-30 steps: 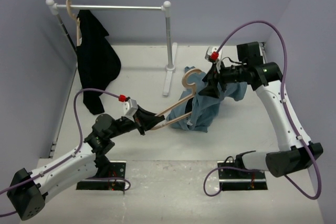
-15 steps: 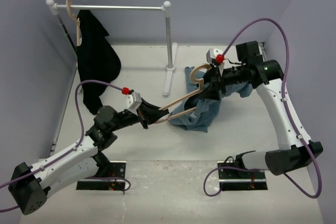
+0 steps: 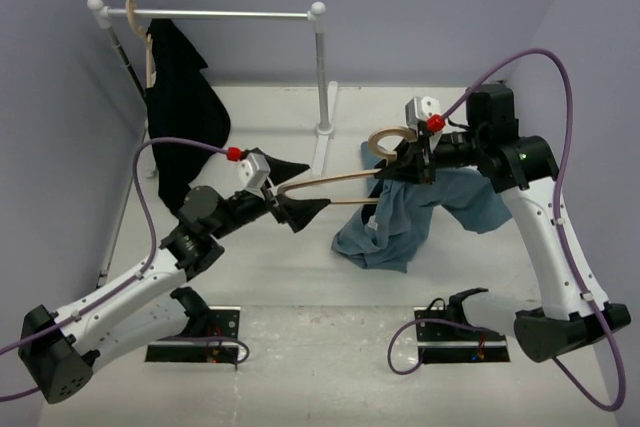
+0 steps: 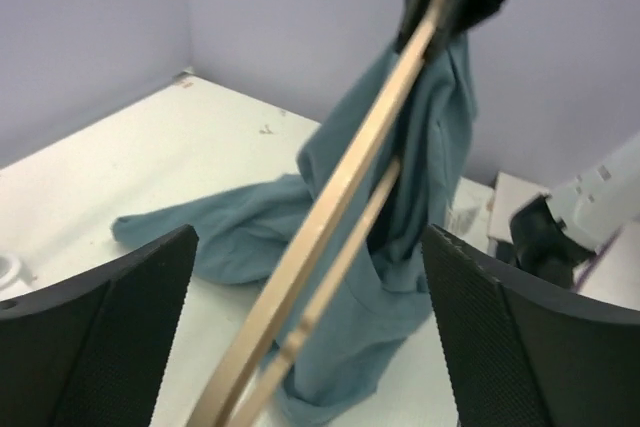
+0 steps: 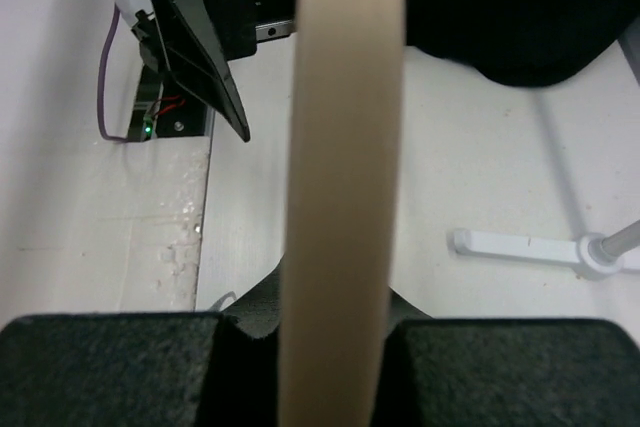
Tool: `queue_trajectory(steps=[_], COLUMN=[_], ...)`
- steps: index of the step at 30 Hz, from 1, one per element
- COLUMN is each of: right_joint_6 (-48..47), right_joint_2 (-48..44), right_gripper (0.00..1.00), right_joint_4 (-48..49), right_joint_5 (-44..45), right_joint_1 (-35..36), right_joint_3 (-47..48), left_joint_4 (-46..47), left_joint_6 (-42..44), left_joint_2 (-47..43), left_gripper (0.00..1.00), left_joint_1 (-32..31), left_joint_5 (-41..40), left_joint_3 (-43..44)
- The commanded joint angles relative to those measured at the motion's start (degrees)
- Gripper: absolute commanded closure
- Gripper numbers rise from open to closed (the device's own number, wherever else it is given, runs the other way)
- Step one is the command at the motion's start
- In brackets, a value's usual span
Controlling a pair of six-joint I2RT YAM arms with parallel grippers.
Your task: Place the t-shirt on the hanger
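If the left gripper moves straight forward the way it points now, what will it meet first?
The hanger runs between the open fingers of the left gripper. Going on along it, the gripper would probably meet the t-shirt hanging from it first, then the right gripper; depth is hard to judge.

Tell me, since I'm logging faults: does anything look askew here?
The t-shirt hangs bunched at the hook end of the hanger, by the right gripper, trailing onto the table; its other arm is bare.
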Motion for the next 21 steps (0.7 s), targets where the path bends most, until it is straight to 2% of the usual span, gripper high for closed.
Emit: queue_trajectory(steps=[1, 4, 7, 11, 13, 16, 21], right_joint_6=[3.2, 5.3, 6.4, 8.8, 11.7, 16.2, 18.8], right_joint_2=[0.0, 1.0, 1.3, 0.5, -0.1, -1.3, -1.5], right_gripper=[1.00, 1.00, 1.00, 1.00, 1.00, 1.00, 1.00], right_joint_4=[8.4, 9.7, 11.4, 15.0, 18.9, 24.1, 25.6], right_joint_5=[-0.9, 3.3, 6.0, 7.8, 10.2, 14.3, 15.5], right_joint_1=[0.2, 0.2, 0.2, 0.2, 0.2, 0.2, 0.3], right_joint_3=[0.0, 0.6, 0.4, -0.7, -2.0, -3.5, -3.9], left_joint_4=[-4.1, -10.6, -10.4, -3.7, 4.6, 13.8, 21.8], left_joint_6=[-1.4, -10.4, -15.8, -21.7, -25.4, -30.0, -29.3], left_joint_2=[-2.9, -7.6, -12.7, -13.8, -10.8, 1.3, 15.5], left_gripper=[0.00, 0.00, 0.01, 0.13, 0.20, 0.25, 0.26], left_joint_1=[-0.8, -0.8, -0.8, -0.8, -0.9, -1.7, -6.2], left_joint_5=[-16.7, -38.1, -43.8, -41.2, -34.2, -25.3, -22.7], left_joint_3=[4.6, 3.1, -1.7, -10.6, -13.5, -13.7, -8.8])
